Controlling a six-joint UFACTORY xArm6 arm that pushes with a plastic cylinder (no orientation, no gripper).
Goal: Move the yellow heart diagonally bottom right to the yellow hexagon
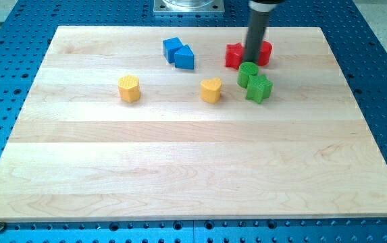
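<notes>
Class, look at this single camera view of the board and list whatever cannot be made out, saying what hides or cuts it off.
1. The red blocks: the rod covers their middle, so their shape and number stay unclear.
2. My tip: its very end sits by the green cylinder, so contact with the red blocks cannot be judged.
3. The arm above the rod: cut off by the view's top.

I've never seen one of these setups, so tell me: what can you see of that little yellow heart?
The yellow heart is a small, chunky block with a flat top, its lobes toward the view's top and its point toward the bottom. It looks like matte plastic or painted wood. It lies flat on the wooden board, near the middle of the upper half. Nothing touches it; my tip is up to the view's right.
</notes>
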